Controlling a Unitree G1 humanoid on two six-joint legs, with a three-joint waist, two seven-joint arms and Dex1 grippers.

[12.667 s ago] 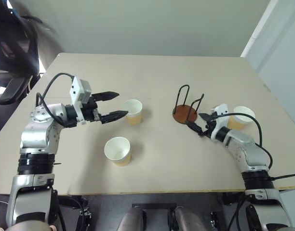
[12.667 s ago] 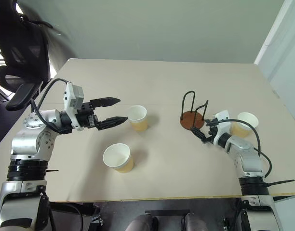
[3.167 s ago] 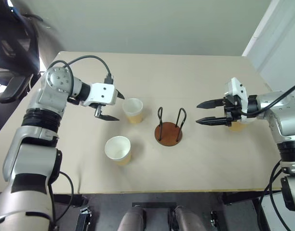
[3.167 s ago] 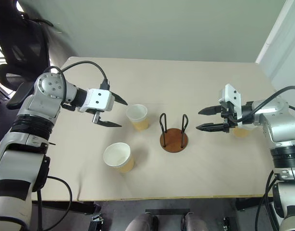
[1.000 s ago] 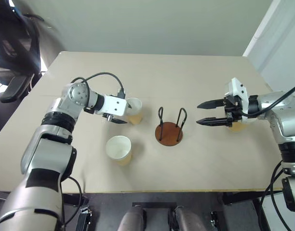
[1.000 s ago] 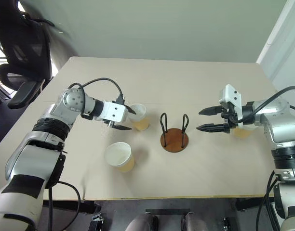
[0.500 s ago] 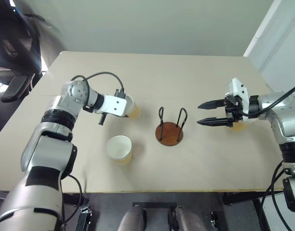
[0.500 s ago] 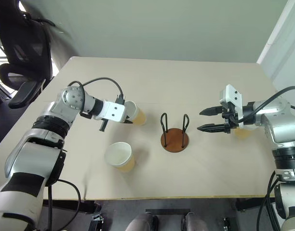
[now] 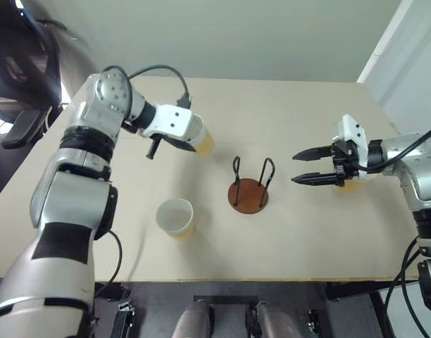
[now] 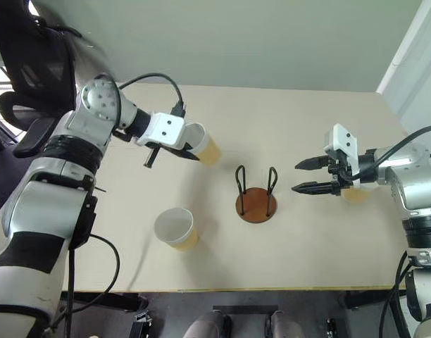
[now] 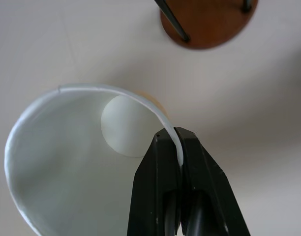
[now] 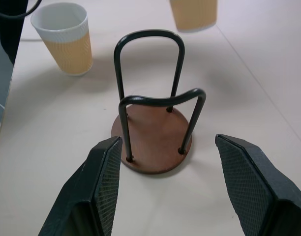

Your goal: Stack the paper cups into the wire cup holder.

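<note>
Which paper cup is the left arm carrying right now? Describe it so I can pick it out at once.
On the beige table, look left of the black wire cup holder with the round reddish-brown base. The cup hangs tilted above the tabletop, its white rim pinched in the shut left gripper. The other tan-banded white paper cup near the front edge stands upright, untouched.

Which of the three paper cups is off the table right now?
The cup pinched at its rim by the left gripper; the near-left cup and the cup behind the right gripper stand on the table.
</note>
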